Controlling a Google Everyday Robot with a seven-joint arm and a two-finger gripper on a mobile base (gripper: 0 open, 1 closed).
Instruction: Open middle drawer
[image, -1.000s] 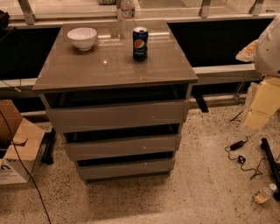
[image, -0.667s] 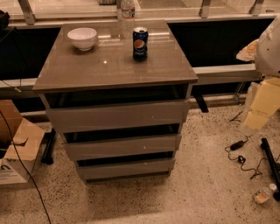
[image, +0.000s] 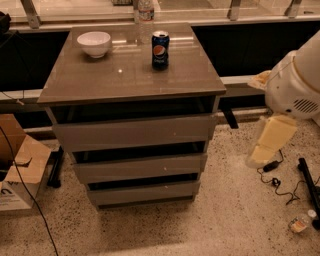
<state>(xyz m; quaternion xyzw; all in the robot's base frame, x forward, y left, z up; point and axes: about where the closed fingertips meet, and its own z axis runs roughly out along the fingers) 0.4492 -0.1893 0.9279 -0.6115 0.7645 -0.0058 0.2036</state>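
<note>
The small grey-brown cabinet (image: 130, 75) stands in the middle of the camera view with three handleless drawer fronts. The middle drawer (image: 140, 168) is the second slab, with a dark gap above it, between the taller top front (image: 132, 132) and the small lowest front (image: 142, 193). It sits about flush in the stepped stack. My arm comes in at the right edge as a white rounded joint (image: 295, 85). My gripper (image: 258, 157) hangs at the cream lower end, right of the cabinet at top drawer height in the view and apart from it.
A white bowl (image: 94, 43), a Pepsi can (image: 160, 49) and a clear bottle (image: 145, 12) stand on the cabinet top. A cardboard box (image: 20, 170) sits on the floor at left. Cables (image: 275, 181) and a small bottle (image: 300, 223) lie on the floor at right.
</note>
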